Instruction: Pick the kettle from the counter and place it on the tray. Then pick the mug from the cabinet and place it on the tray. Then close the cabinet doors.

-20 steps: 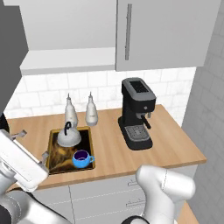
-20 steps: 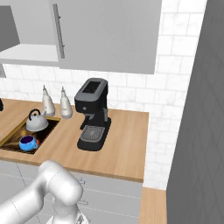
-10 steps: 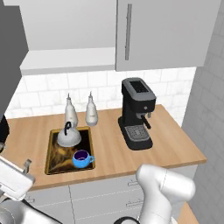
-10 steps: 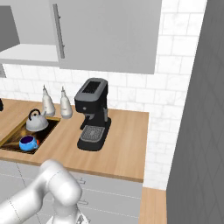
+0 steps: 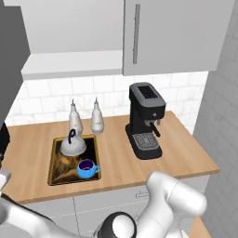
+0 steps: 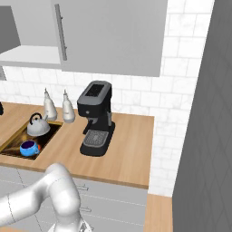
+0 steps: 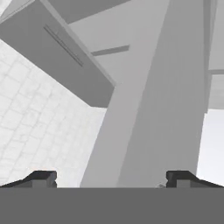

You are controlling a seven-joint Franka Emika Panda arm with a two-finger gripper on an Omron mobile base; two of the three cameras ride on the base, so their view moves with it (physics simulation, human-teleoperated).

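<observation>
tray: at the worktop's left end
kettle: on the tray's back part
mug: on the tray's front part

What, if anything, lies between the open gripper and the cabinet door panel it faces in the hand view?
Nothing visible does. In the hand view the gripper is open, its fingertips wide apart, and the grey cabinet door edge rises straight ahead with no object before it. The kettle and mug sit on the tray, well away.

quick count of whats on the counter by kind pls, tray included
kettle: 1
mug: 1
bottles: 2
coffee machine: 1
tray: 1
total: 6
</observation>
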